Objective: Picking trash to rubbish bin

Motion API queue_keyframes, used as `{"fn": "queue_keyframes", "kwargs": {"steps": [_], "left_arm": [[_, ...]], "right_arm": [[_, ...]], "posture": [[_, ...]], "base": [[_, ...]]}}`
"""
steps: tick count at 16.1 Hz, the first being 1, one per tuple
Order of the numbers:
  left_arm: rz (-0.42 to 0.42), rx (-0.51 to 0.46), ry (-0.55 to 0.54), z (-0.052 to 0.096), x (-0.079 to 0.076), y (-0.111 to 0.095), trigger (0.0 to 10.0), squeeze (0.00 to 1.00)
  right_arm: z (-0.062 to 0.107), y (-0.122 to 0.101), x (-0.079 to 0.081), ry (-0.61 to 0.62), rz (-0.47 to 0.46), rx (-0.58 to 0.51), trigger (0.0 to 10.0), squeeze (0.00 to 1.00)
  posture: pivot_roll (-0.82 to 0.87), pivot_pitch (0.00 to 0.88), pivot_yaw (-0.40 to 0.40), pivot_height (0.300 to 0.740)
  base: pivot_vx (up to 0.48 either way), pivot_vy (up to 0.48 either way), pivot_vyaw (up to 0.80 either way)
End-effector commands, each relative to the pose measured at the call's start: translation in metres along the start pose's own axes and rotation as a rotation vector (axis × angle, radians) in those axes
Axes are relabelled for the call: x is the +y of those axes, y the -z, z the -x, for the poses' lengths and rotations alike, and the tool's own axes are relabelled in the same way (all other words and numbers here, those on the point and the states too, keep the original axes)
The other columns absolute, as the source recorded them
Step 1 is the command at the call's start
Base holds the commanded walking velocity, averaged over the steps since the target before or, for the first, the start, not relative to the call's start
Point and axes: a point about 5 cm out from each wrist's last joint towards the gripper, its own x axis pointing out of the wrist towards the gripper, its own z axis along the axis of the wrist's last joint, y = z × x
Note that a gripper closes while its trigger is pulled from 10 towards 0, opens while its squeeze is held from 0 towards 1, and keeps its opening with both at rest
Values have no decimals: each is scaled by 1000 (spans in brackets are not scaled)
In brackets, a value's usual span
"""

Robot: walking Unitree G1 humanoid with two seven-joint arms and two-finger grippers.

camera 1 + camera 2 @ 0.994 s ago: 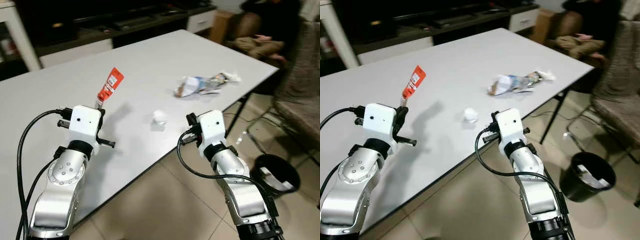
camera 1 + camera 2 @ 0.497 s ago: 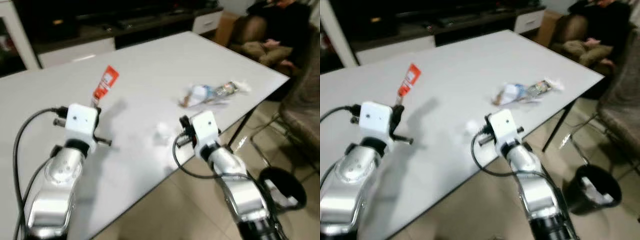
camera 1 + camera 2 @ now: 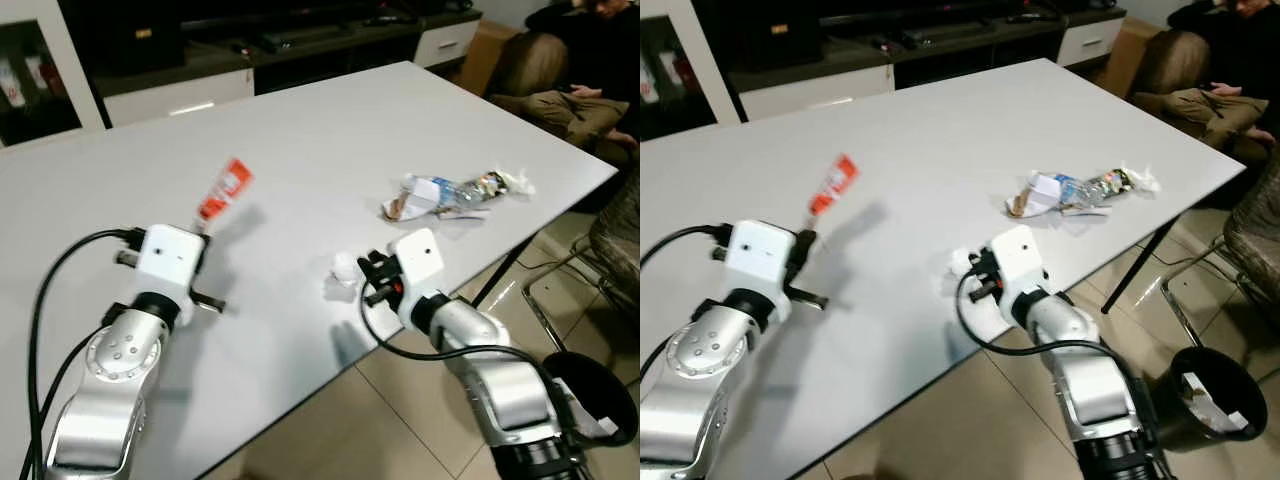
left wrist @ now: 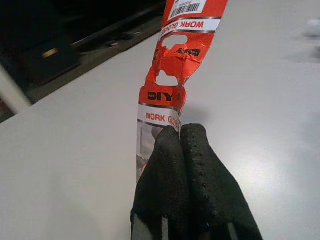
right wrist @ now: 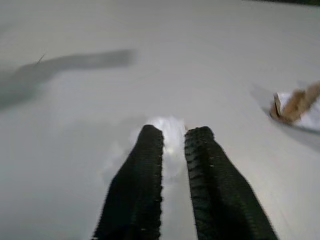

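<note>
Ahead of my right gripper's [image 5: 172, 137] fingers [image 5: 145, 165], slightly parted, sits a blurred white wad [image 5: 167, 130] near the table [image 3: 300, 130] edge; I can't tell whether they touch it. My left gripper [image 4: 180, 131] has its fingers pressed together, pinching an orange wrapper [image 4: 175, 65], its top cut off. A crumpled bottle [image 3: 450, 190] lies beyond. The bin [image 3: 1215, 395] stands on the floor, partly hidden.
</note>
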Motion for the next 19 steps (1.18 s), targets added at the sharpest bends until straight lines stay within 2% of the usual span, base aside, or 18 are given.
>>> {"fn": "queue_keyframes", "kwargs": {"steps": [1,4,6,13,16,17,18,19], "left_arm": [[-4,-4,32,0,-4,-3,10000,0],[-7,-1,22,-2,-2,-3,10000,0],[-8,-3,26,-3,-2,-3,10000,0],[-9,-16,38,-2,-5,-6,10000,0],[-10,-21,47,-1,-6,-8,10000,0],[-11,-22,54,-1,-7,-8,10000,0],[-15,-23,64,-1,-9,-8,10000,0],[-17,-24,73,-1,-10,-8,10000,0]], "right_arm": [[4,-5,-5,-2,-21,-3,10000,1000],[2,-10,-5,-91,-60,43,10000,1000],[-1,-11,-5,-106,-65,51,10000,1000],[-39,-5,-15,-109,-37,85,10000,1000],[-52,-5,-16,-113,17,63,10000,1000],[-57,-3,-13,-125,7,78,10000,1000],[-62,2,-11,-144,-11,92,10000,357],[-66,6,-9,-143,-9,104,10000,0]], "posture": [[61,52,-52,740],[57,49,-44,740],[60,48,-46,740],[79,43,-51,740],[91,43,-48,740],[92,42,-47,740],[93,42,-46,740],[97,42,-45,740]], "base": [[0,0,0],[0,0,0],[0,0,0],[0,0,0],[0,0,0],[0,0,0],[0,0,0],[0,0,0]]}}
